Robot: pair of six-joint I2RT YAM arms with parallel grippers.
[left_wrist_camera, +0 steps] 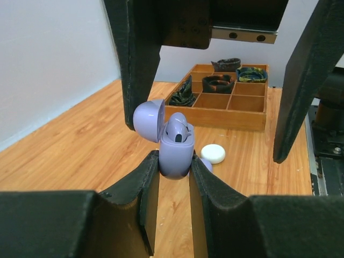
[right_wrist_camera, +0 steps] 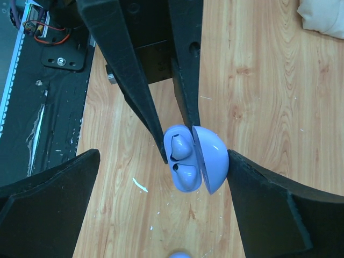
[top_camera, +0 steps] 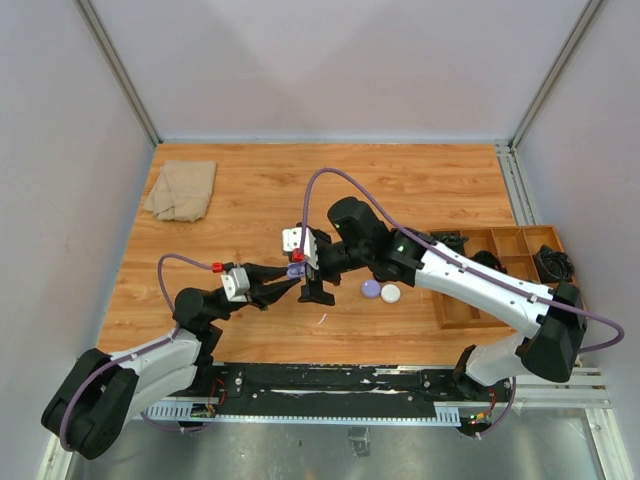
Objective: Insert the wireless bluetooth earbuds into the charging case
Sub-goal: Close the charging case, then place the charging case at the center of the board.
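Note:
A pale purple charging case (left_wrist_camera: 176, 156) is held above the table, pinched at its base, with my left gripper (left_wrist_camera: 174, 161) shut on it. Its lid (right_wrist_camera: 210, 158) stands open to one side. Two pale purple earbuds (right_wrist_camera: 181, 146) sit in the case's wells. My right gripper (right_wrist_camera: 163, 156) hangs over the case from above, open wide, one finger on each side of it. One of its fingers (right_wrist_camera: 252, 183) is against the lid's outer face. In the top view both grippers meet around the case (top_camera: 295, 270) at mid-table.
A white round case (top_camera: 390, 294) and a purple round case (top_camera: 371, 288) lie on the table just right of the grippers. A wooden compartment tray (top_camera: 462, 312) sits at the right edge. A beige cloth (top_camera: 182, 190) lies at the far left.

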